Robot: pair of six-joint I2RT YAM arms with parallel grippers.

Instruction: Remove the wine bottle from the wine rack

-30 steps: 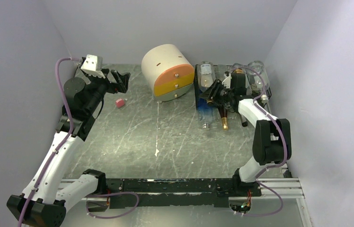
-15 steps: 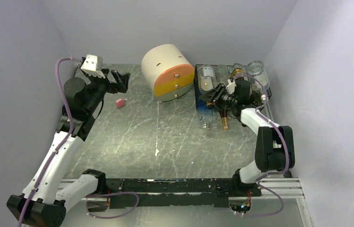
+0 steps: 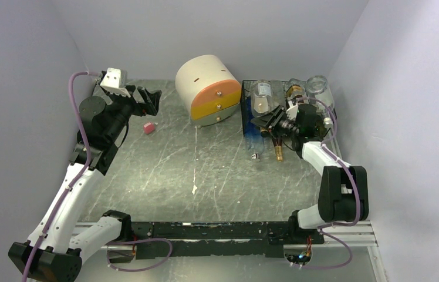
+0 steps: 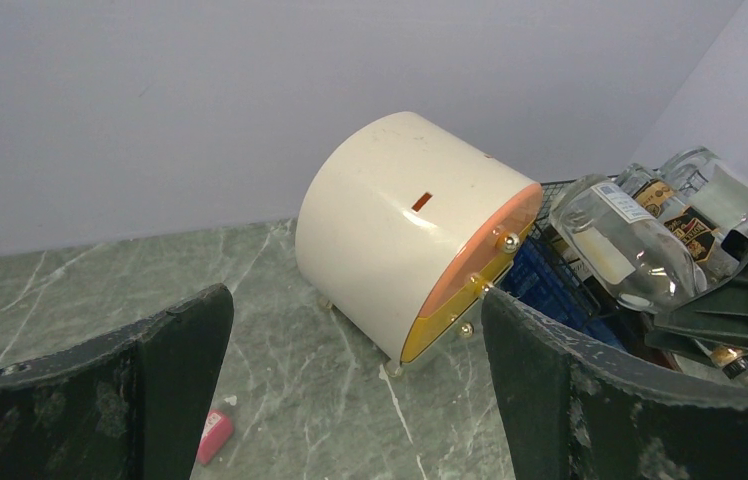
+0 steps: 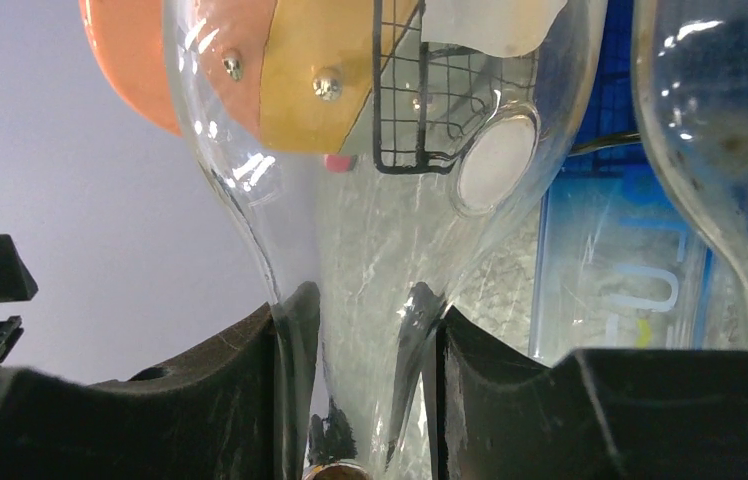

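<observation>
The wine rack (image 3: 246, 117), a black wire-mesh box, stands at the back right with several bottles lying in it. My right gripper (image 3: 273, 121) is shut on the neck of a clear wine bottle (image 3: 262, 97) on the rack's upper left. In the right wrist view both pads (image 5: 250, 380) press the glass neck (image 5: 365, 300), with the rack mesh (image 5: 420, 100) behind. My left gripper (image 3: 149, 100) is open and empty, raised at the back left; its fingers (image 4: 130, 390) frame the floor.
A cream-and-orange round drawer unit (image 3: 208, 89) stands just left of the rack and also shows in the left wrist view (image 4: 400, 220). A small pink object (image 3: 148, 127) lies on the marble floor under the left gripper. Grey walls close in on three sides.
My right wrist has drawn back to the right with the clear bottle's neck in its grip, and the bottle has shifted and tilted with it. The left arm has not moved.
</observation>
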